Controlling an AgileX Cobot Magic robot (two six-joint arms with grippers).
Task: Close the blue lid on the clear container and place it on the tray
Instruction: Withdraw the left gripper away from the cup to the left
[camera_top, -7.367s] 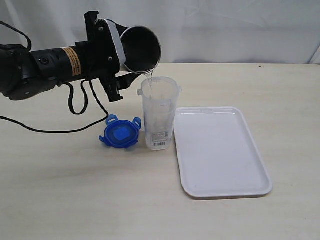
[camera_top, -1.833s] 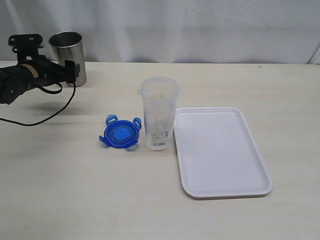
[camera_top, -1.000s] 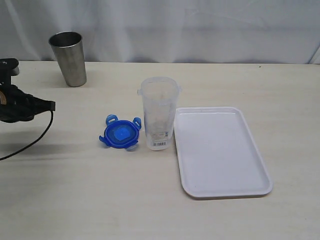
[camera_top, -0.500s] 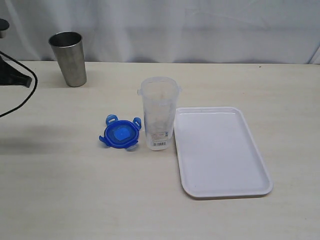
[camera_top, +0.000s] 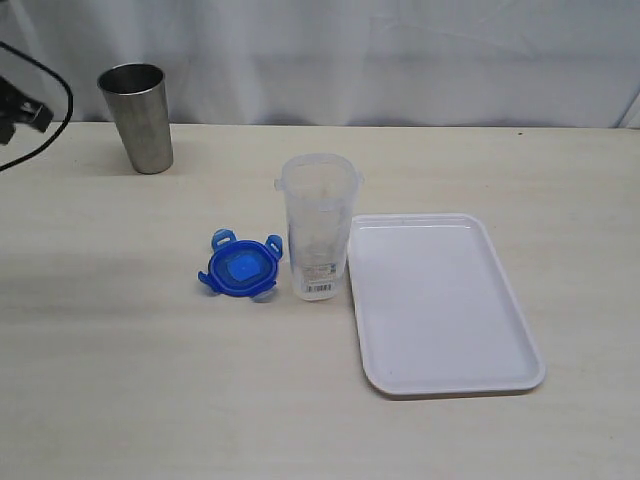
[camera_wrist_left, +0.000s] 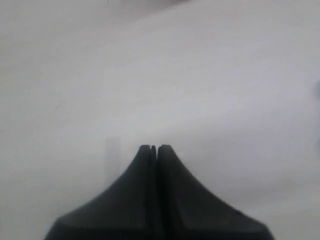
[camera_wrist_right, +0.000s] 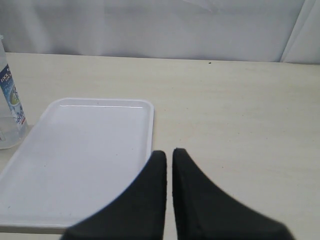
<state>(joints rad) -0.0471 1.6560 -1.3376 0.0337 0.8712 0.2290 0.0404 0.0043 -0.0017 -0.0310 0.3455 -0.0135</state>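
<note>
The clear container (camera_top: 318, 225) stands upright and uncovered mid-table, with liquid in it. The blue lid (camera_top: 239, 268) lies flat on the table just left of it, flaps spread. The white tray (camera_top: 440, 300) lies right of the container, nothing on it. In the right wrist view the tray (camera_wrist_right: 80, 155) and an edge of the container (camera_wrist_right: 9, 107) show; my right gripper (camera_wrist_right: 169, 152) is shut and holds nothing, hovering at the tray's near corner. My left gripper (camera_wrist_left: 154, 148) is shut, facing down at the blurred pale table top; only a bit of that arm (camera_top: 20, 105) shows at the far left edge.
A steel tumbler (camera_top: 137, 117) stands upright at the back left near the white curtain. A black cable (camera_top: 45, 120) loops at the far left edge.
The left arm, after setting the steel tumbler at the back left, has moved off to the left, almost leaving the exterior view. Container, lid and tray have not moved.
</note>
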